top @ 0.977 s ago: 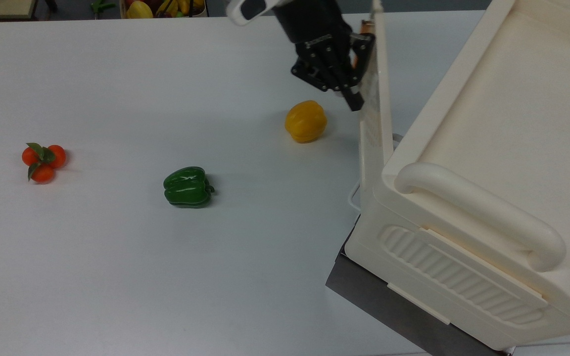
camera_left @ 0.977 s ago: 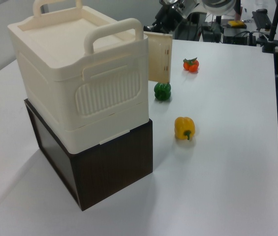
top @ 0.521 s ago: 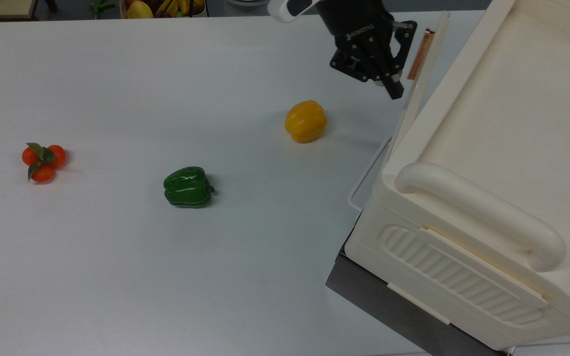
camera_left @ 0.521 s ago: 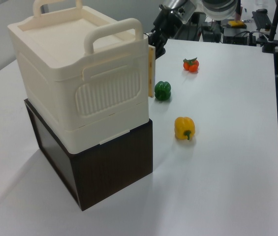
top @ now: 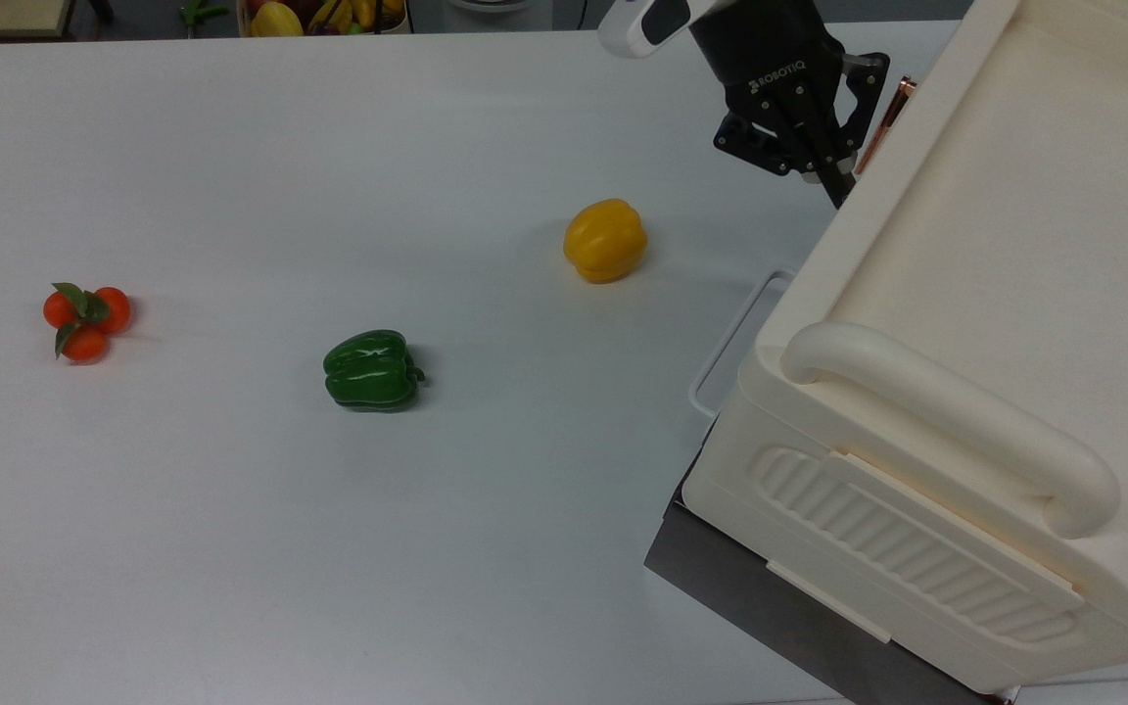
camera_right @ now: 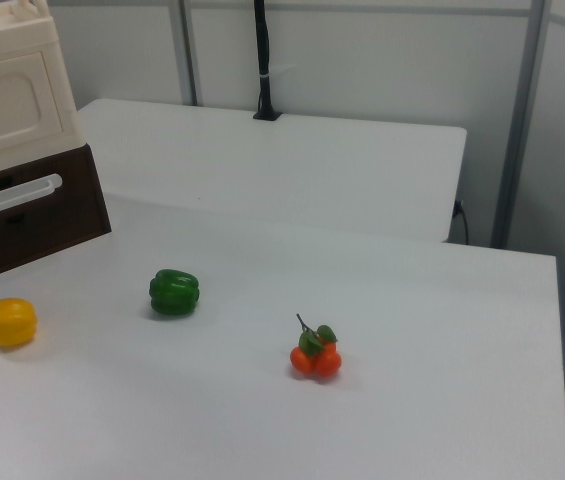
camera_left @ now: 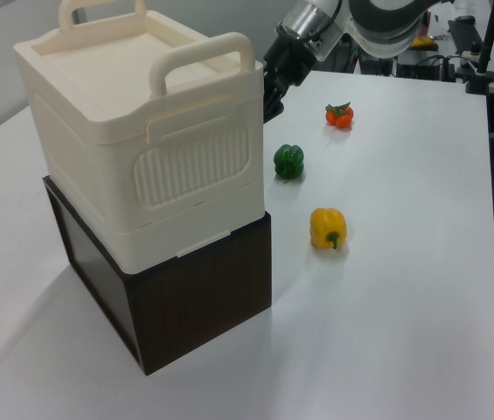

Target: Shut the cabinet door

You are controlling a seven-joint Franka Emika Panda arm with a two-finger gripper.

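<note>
Door (camera_right: 17,95): flush in the cabinet (top: 995,255) front, I judge it shut | gripper (top: 833,176): I cannot tell its state; tips at the door's copper handle (top: 885,119), door to the top view's right | next: I would back off leftward.

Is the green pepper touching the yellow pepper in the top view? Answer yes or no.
No: the green pepper lies apart from the yellow pepper, with bare white table between them.
</note>
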